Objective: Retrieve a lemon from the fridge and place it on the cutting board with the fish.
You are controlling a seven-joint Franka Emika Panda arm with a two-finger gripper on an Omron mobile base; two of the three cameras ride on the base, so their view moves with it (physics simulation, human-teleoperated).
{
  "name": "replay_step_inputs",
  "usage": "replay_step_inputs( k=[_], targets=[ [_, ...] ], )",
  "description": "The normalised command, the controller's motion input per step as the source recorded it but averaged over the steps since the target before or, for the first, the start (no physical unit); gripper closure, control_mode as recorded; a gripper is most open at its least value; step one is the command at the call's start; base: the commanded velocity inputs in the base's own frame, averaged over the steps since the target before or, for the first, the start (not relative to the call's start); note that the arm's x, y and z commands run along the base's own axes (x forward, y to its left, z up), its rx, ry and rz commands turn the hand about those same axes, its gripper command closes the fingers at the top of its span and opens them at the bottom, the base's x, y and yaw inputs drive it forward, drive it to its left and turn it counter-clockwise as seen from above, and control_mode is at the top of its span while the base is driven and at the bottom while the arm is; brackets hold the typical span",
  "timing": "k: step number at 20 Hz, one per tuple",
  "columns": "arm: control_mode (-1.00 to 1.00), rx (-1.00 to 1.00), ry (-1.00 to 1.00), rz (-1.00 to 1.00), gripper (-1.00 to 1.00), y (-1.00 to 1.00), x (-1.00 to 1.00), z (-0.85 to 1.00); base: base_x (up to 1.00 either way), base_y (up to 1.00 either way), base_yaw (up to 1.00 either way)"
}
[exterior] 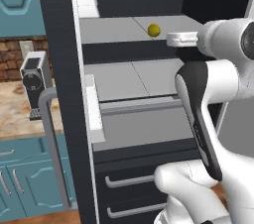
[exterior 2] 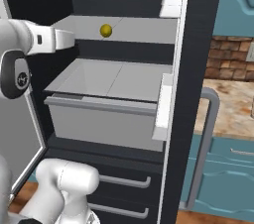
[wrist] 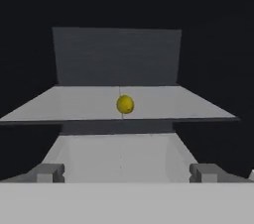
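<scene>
The black fridge [exterior: 62, 69] stands with its doors open, showing grey shelves and a pull-out bin. A small yellow lemon [exterior: 154, 30] rests on the upper grey shelf [exterior 2: 144, 28], near the shelf's front edge; it also shows as the lemon [exterior 2: 105, 30] and straight ahead as the lemon [wrist: 125, 104]. My gripper [wrist: 127, 173] is level with that shelf, some way short of the fruit, its fingertips [wrist: 49, 172] spread wide open with nothing between them. The cutting board and the fish are out of view.
An open fridge door [exterior 2: 181, 94] with a grey bar handle [exterior 2: 206, 134] and white door bins [exterior 2: 163, 104] flanks the opening. Below are a grey bin [exterior 2: 104, 119] and black drawers [exterior: 129, 183]. A grey appliance [exterior: 33, 82] sits on the marbled counter [exterior: 15, 114].
</scene>
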Motion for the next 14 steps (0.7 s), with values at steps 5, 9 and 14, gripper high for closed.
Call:
replay_step_inputs(
  k=[5, 9, 14],
  targets=[
    [-1.0, 0.0, 0.05, -0.03, -1.0, 0.0, 0.21, 0.0, 0.0, 0.0, 0.0],
    [-1.0, 0.0, 0.05, -0.08, -1.0, -0.11, 0.17, -0.05, 0.0, 0.0, 0.0],
    [-1.0, 0.0, 0.02, -0.02, -1.0, -0.18, 0.14, -0.2, 0.0, 0.0, 0.0]
  ],
)
